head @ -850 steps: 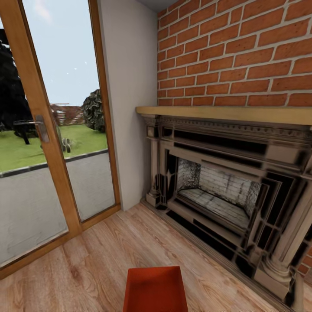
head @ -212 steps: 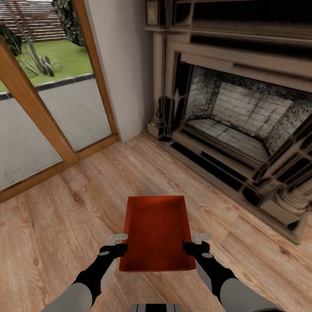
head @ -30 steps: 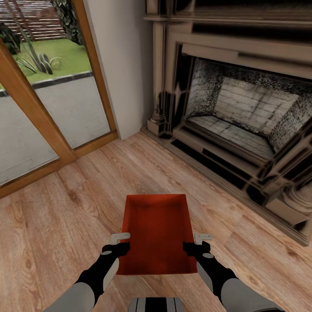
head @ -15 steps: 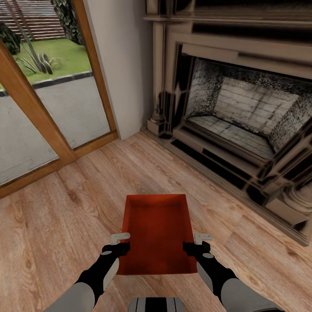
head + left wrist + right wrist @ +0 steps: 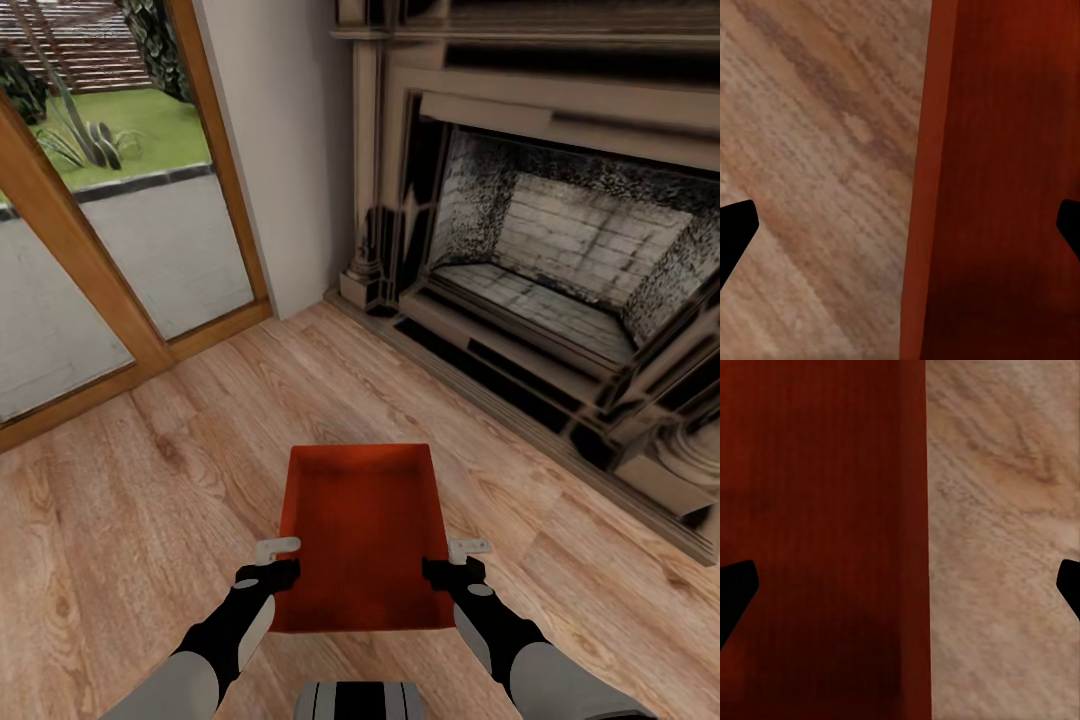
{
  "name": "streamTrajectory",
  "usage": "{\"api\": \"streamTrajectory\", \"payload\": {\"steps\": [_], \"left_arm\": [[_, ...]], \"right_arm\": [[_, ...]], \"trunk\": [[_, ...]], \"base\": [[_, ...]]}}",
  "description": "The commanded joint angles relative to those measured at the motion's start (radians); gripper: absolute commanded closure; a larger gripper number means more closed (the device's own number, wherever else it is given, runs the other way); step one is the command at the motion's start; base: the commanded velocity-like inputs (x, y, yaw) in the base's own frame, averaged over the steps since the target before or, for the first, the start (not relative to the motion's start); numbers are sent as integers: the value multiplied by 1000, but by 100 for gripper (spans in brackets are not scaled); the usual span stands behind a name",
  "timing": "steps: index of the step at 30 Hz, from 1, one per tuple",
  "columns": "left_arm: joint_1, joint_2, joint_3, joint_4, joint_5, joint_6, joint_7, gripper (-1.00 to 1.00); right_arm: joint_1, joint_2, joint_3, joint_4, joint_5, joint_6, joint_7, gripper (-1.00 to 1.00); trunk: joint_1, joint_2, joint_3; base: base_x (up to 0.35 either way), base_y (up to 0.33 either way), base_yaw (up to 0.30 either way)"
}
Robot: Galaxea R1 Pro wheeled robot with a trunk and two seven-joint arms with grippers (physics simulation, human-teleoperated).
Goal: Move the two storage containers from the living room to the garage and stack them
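Straddling container (image 5: 360,535) side walls, left gripper (image 5: 266,563) and right gripper (image 5: 455,562) spread wide, ungripped; view shifted slightly, container unmoved on wood floor (image 5: 150,500).

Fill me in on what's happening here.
The robot is bent over one orange-red storage container on the living room's wood plank floor, in front of the fireplace. The left gripper and right gripper sit at its two long sides, each open and straddling a side wall. Whether it has left the floor can't be told.
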Motion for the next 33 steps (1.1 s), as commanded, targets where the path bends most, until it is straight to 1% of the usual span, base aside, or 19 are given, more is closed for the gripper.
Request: {"api": "streamTrajectory", "payload": {"steps": [1,20,33], "left_arm": [[0,0,0,-2,7,5,4,-100],[0,0,-1,-1,7,5,4,-100],[0,0,-3,0,-3,9,5,-100]], "right_arm": [[-1,0,8,1,-3,-2,-7,-100],[-1,-1,8,1,-5,-2,-7,-100],[-1,-1,8,1,-5,-2,-7,-100]], "trunk": [[0,0,-1],[0,0,-1],[0,0,-1]], "base": [[0,0,0],[0,0,0],[0,0,0]]}}
